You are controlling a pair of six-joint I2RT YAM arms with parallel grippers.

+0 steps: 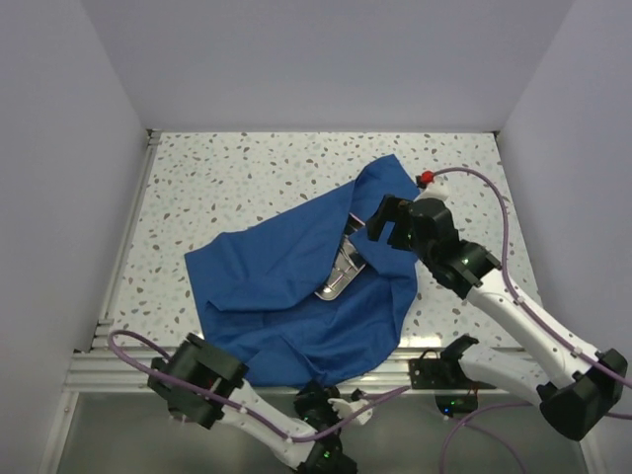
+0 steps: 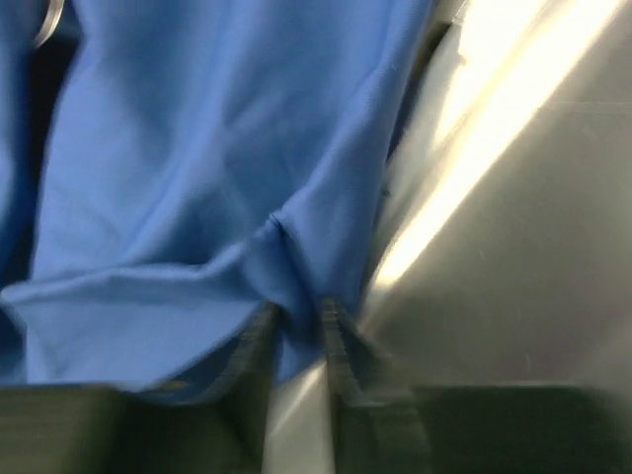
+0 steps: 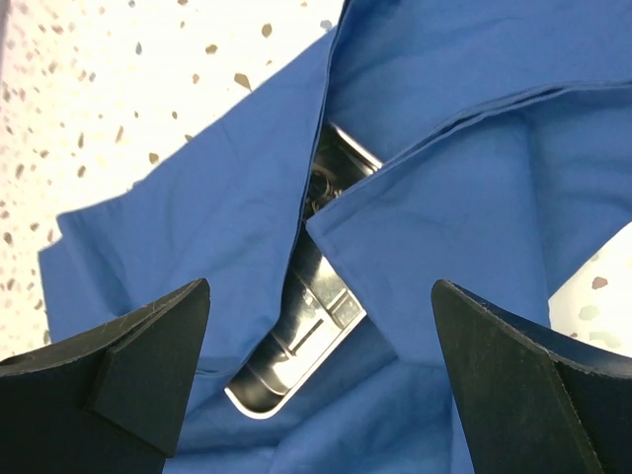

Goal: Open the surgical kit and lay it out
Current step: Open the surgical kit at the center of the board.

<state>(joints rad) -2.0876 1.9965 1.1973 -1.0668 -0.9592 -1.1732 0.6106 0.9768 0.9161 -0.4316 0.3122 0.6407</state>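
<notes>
Two pincers at the kit. Pinching a fold of the blue cloth (image 1: pixel 276 286) at its near edge with the left pincer (image 2: pixel 301 316). Holding the right pincer (image 3: pixel 321 286) spread wide high over the shiny tray (image 3: pixel 296 346), half wrapped in cloth, mid worktop (image 1: pixel 227 178).

I see white speckled bench (image 1: pixel 227 183), grey-brown flecks. Plain white walls (image 1: pixel 59 148) stand on three sides. Aluminium rail (image 1: pixel 109 373) along bench edge nearest me. Below it, shiny grey metal sheet (image 2: pixel 533 257).
</notes>
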